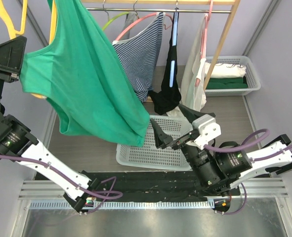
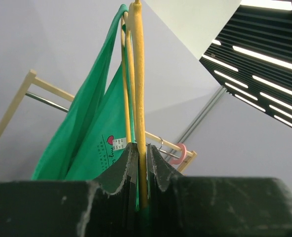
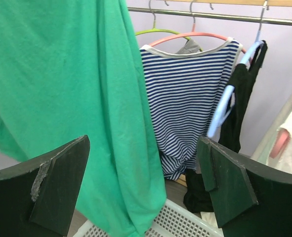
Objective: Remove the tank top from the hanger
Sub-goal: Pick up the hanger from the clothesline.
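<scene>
Tank top [image 1: 86,84], green, upper left; left jaws pinching hanger [image 2: 138,74], right jaws wide. Risk: tug may slip hanger free.

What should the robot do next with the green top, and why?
Probably the right gripper should ease forward until the lower edge of the green tank top sits between its open fingers, then close. The left gripper is shut on the yellow hanger, holding the top up, while the right one holds nothing and the cloth hangs just ahead of it.
</scene>
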Action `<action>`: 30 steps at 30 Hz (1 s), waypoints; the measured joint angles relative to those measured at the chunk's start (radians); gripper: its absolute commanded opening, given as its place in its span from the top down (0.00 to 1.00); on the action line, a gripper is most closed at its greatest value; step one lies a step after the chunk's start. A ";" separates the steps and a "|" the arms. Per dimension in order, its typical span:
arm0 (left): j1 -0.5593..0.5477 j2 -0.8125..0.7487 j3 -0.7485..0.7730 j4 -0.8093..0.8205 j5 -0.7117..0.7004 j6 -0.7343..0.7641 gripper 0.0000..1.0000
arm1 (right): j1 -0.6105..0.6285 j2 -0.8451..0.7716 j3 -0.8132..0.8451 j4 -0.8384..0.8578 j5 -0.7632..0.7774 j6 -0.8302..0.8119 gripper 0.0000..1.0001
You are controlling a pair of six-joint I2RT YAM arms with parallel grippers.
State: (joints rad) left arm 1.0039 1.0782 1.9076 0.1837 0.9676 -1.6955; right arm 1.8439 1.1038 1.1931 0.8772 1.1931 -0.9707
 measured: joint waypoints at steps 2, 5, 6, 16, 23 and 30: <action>0.000 0.004 0.003 0.023 0.002 -0.037 1.00 | -0.015 -0.015 -0.010 0.005 0.001 0.001 0.00; 0.000 0.024 0.010 0.080 -0.001 -0.109 1.00 | -0.037 -0.024 -0.010 0.005 0.001 0.008 0.00; 0.000 0.029 0.006 0.092 -0.008 -0.115 1.00 | -0.044 -0.024 -0.010 0.005 0.001 0.010 0.00; -0.085 -0.094 -0.325 0.087 -0.172 0.145 0.99 | -0.125 0.011 -0.010 -0.066 -0.012 0.090 0.00; -0.562 -0.037 -0.407 -0.147 -0.328 0.558 0.99 | -0.187 0.058 0.005 -0.163 -0.028 0.170 0.00; -0.708 0.027 -0.294 -0.353 -0.301 0.795 1.00 | -0.251 0.044 0.005 -0.285 -0.033 0.295 0.00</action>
State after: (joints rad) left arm 0.2955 1.1053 1.6135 -0.1692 0.6662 -0.9009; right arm 1.5925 1.1477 1.1980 0.5919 1.1599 -0.6758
